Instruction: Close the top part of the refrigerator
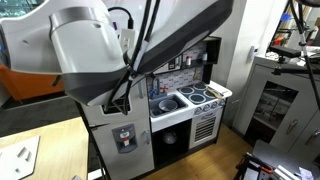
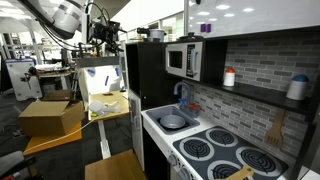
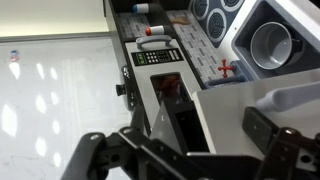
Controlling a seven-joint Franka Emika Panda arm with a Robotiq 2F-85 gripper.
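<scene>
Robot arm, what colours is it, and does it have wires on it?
The arm has smooth, rounded white shells with darker joints. Thin black cables run alongside it. The gripper is all black, with two chunky, jointed fingers.

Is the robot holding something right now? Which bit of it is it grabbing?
Nothing is held. In the wrist view the end effector is open, its fingers spread wide with nothing gripped between them, above the toy refrigerator.
</scene>
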